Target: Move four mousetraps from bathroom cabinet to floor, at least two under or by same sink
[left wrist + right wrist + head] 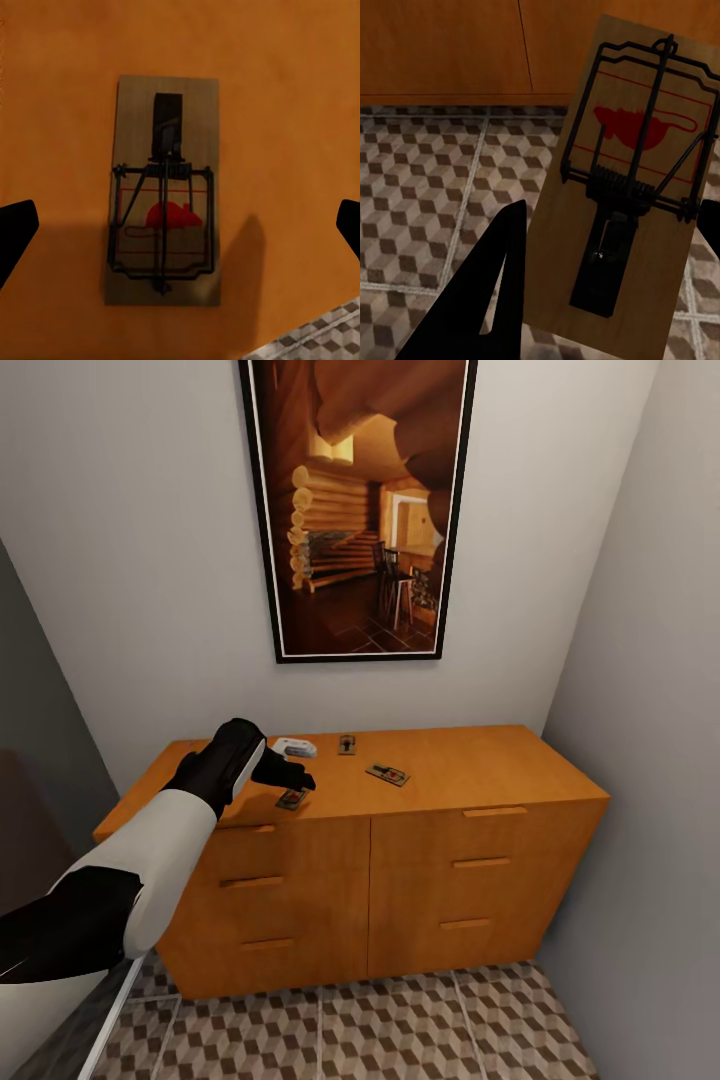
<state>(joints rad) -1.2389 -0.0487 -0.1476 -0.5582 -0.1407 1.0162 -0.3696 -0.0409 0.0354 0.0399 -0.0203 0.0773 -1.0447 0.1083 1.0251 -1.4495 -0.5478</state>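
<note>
My left gripper [292, 778] hangs released over a mousetrap [291, 799] at the cabinet [480, 770] top's front edge; two more traps lie toward two o'clock. My right gripper [607, 292] grasps another mousetrap [622, 187].

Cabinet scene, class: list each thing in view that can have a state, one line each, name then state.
cabinet: fronts shut, three mousetraps lying on top.
near-edge mousetrap: flat on the cabinet top, between the open fingers, not gripped.
left gripper: open, over the near-edge mousetrap.
held mousetrap: gripped, above the bathroom floor.
right gripper: shut on the held mousetrap.
</note>
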